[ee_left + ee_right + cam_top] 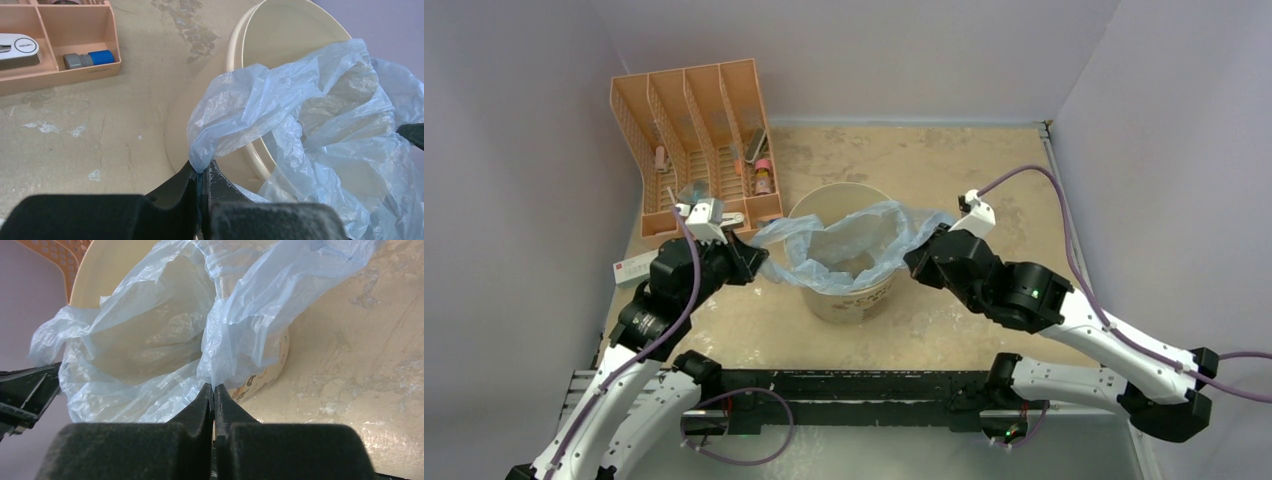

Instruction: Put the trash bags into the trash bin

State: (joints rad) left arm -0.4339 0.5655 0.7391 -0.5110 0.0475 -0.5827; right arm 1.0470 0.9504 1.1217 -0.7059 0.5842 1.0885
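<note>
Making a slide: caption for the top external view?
Left end effector and right end effector pinch a blue trash bag over the cream bin.

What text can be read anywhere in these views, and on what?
"deli": on the white device in the orange rack.
Trash bin: dark lettering on its side, too blurred to read.
White box at the table's left edge: red mark, too small to read.
Trash bag: none seen.
</note>
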